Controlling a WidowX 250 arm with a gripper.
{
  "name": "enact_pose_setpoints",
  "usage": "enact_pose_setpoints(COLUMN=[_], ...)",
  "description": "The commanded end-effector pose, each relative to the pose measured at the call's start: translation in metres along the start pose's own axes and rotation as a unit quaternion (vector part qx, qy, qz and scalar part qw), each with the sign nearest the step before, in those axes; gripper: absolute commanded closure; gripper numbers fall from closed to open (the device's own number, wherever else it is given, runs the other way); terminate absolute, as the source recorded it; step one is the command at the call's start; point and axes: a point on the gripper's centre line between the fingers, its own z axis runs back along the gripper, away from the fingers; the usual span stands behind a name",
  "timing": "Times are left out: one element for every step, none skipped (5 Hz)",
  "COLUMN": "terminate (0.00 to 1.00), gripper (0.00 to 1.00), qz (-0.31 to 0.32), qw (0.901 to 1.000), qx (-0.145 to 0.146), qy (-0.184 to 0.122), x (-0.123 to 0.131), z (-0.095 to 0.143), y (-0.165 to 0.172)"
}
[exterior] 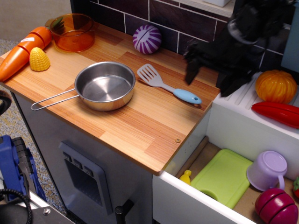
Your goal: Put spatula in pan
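The spatula (166, 84) lies flat on the wooden counter, its slotted grey head toward the pan and its light-blue handle pointing right. The shiny steel pan (104, 85) stands empty just left of it, wire handle pointing to the front left. My black gripper (211, 81) hangs blurred above the counter's right edge, just right of and above the spatula's handle. Its two fingers are spread apart and hold nothing.
An orange transparent pot (72, 31), a carrot (22, 50) and a corn piece (39, 59) stand at the far left. A purple striped ball (147, 38) is by the back wall. A pumpkin (275, 86) and red pepper (279, 113) lie on the white sink unit. The open drawer below holds a green board (223, 177) and a purple cup (267, 169).
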Motion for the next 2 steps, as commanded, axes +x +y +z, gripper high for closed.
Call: enact_pose_setpoints(terminate=[0.0, 0.0], gripper=[0.0, 0.0], qz=[0.08, 0.104], qw=[0.9958, 0.9925], qx=[-0.041, -0.064], qy=[-0.016, 0.002], x=[0.0164, 0.018], z=[0.0034, -0.0037], y=[0.0085, 0.0176])
